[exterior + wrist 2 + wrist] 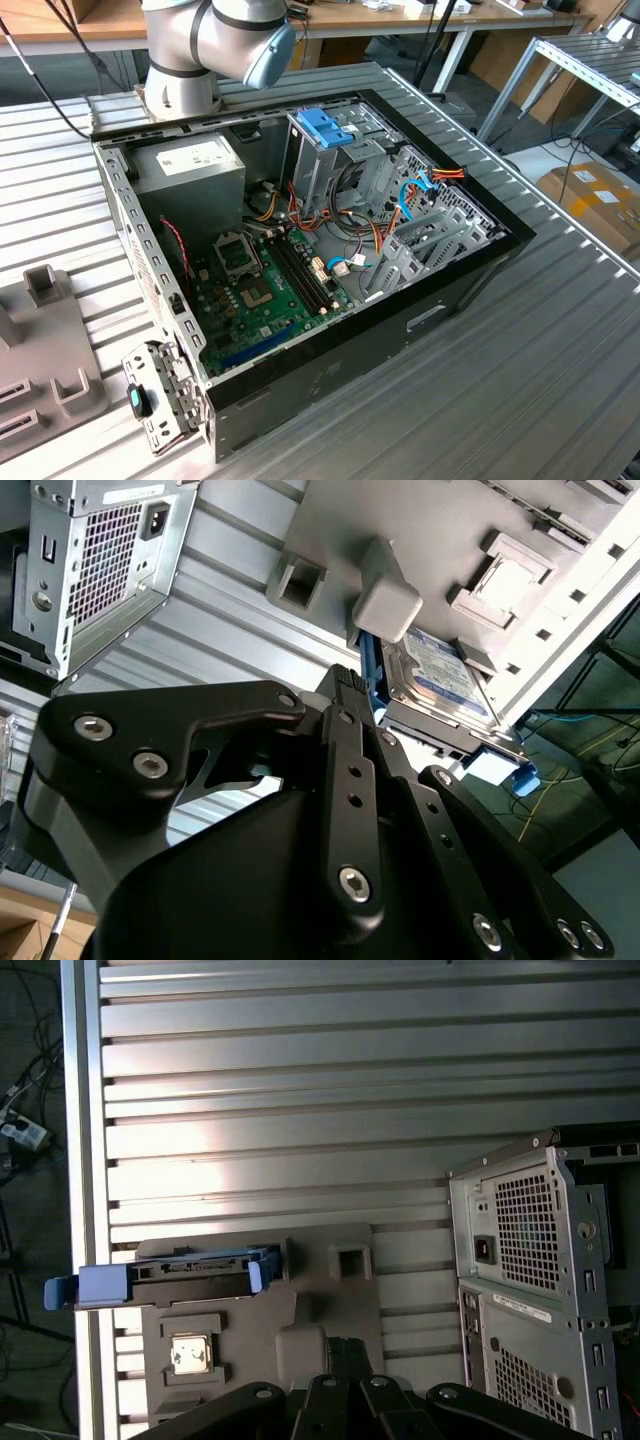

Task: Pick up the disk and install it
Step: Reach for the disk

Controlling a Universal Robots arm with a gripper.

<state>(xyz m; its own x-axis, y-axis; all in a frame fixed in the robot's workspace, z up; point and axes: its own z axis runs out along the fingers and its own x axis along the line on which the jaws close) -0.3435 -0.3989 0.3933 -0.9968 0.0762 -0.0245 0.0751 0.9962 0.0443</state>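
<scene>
The disk (pixel 190 1270) stands on its edge in a slot of a grey fixture (pixel 330 1290) on the ribbed metal table. It is silver-grey with blue side rails. In the second wrist view the disk (pixel 440 675) shows its white label with a blue band. My black gripper (pixel 345 1380) hovers beside the fixture, a short way from the disk and not touching it. Its linkage (pixel 345 780) fills the foreground in both wrist views. The open computer case (pixel 300 250) lies on the table in the exterior view, with a blue-latched metal drive cage (pixel 325 130) inside.
The case's rear panel (pixel 540 1260) with its vent grille stands close to the fixture. A small square chip (pixel 190 1353) sits in another fixture pocket. A grey power-supply box (pixel 190 165), the motherboard (pixel 255 290) and loose cables (pixel 420 185) fill the case. The arm's base (pixel 200 40) stands behind it.
</scene>
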